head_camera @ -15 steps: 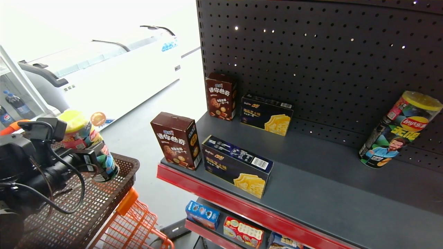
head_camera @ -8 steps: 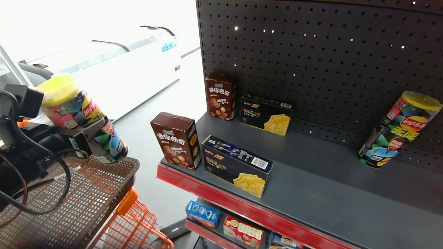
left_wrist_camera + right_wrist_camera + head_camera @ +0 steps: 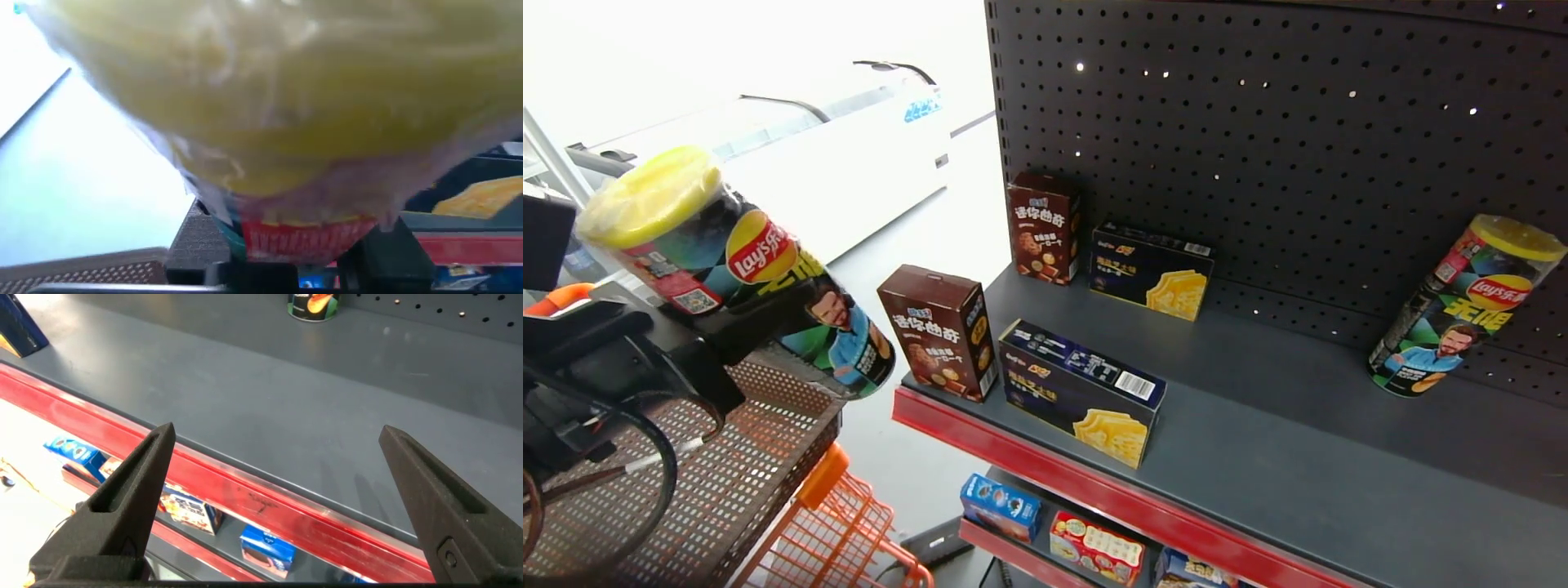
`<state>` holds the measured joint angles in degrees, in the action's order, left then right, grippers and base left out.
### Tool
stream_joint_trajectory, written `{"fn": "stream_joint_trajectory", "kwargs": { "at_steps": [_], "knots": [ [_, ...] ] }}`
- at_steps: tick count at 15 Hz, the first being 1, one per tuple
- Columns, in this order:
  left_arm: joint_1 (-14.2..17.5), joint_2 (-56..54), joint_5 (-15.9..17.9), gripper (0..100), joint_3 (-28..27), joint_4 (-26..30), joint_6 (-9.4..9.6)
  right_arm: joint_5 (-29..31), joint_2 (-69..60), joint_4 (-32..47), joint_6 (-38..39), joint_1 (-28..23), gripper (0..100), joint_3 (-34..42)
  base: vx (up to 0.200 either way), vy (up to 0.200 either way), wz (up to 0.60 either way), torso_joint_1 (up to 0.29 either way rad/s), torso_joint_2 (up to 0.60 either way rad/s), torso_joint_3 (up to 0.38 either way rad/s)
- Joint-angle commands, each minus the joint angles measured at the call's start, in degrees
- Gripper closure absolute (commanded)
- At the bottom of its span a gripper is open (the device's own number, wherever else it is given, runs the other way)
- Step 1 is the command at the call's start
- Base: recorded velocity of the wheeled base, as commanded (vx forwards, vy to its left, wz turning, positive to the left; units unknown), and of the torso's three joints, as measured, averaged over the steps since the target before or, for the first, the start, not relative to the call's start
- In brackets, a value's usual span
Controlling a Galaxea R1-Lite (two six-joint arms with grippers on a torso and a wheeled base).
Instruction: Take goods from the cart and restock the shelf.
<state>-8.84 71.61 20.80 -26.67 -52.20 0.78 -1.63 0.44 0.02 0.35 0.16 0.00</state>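
Observation:
My left gripper [image 3: 737, 325] is shut on a chip can [image 3: 768, 269] with a yellow lid [image 3: 649, 194]. It holds the can tilted above the brown cart basket [image 3: 727, 482], left of the shelf's end. In the left wrist view the lid [image 3: 278, 90] looms close, with the can's body gripped below it. A matching can [image 3: 1462, 306] leans against the pegboard at the right of the grey shelf [image 3: 1298, 441]. My right gripper [image 3: 282, 498] is open over the shelf's red front edge [image 3: 245, 486], with nothing between its fingers. That matching can [image 3: 312, 304] is far beyond it.
Two brown cookie boxes [image 3: 943, 331] [image 3: 1045, 227] and two dark blue boxes [image 3: 1086, 392] [image 3: 1152, 269] stand on the shelf's left part. Bare shelf lies between them and the leaning can. Small packs [image 3: 1094, 543] sit on the lower shelf. A white freezer [image 3: 792, 163] stands behind the cart.
My left arm has lifted the chip can up out of the cart basket and carried it right, toward the shelf. The shelf goods have not moved.

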Motion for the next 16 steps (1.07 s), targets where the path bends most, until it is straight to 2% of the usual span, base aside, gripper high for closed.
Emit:
{"fn": "stream_joint_trajectory", "kwargs": {
  "at_steps": [1,3,4,5,10,12,13,14,16],
  "knots": [
    [-2.8,-0.8,3.4,100,-0.4,0.5,-0.34,0.0,0.0,0.0,0.0,0.0,0,0.0,0.000,0.000,0.00,0.000,0.00,0.000],
    [-3.5,-0.9,4.3,100,-0.7,1.4,-0.34,0.0,0.0,0.0,0.0,0.0,0,0.0,0.000,0.000,0.00,0.000,0.00,0.000],
    [-6.1,-1.0,4.3,100,-0.6,2.2,-0.34,0.0,0.0,0.0,0.0,0.0,0,0.0,0.000,0.000,0.00,0.000,0.00,0.000],
    [-7.3,-1.2,4.3,100,-0.5,2.5,-0.60,0.0,0.0,0.0,0.0,0.0,0,0.0,0.000,0.000,0.00,0.000,0.00,0.000],
    [-11.6,-1.5,5.5,100,0.0,2.8,-1.57,0.0,0.0,0.0,0.0,0.0,0,0.0,0.000,0.000,0.00,0.000,0.00,0.000],
    [-13.1,-1.4,5.7,100,-2.2,2.9,-1.83,0.0,0.0,0.0,0.0,0.0,0,0.0,0.000,0.000,0.00,0.000,0.00,0.000],
    [-13.2,-1.3,6.6,100,-3.8,3.0,-1.83,0.0,0.0,0.0,0.0,0.0,0,0.0,0.000,0.000,0.00,0.000,0.00,0.000],
    [-13.0,-0.8,9.9,100,-5.4,4.0,-1.92,0.0,0.0,0.0,0.0,0.0,0,0.0,0.000,0.000,0.00,0.000,0.00,0.000],
    [-13.0,-0.9,13.6,100,-5.3,9.4,-1.83,0.0,0.0,0.0,0.0,0.0,0,0.0,0.000,0.000,0.00,0.000,0.00,0.000]
  ]
}}
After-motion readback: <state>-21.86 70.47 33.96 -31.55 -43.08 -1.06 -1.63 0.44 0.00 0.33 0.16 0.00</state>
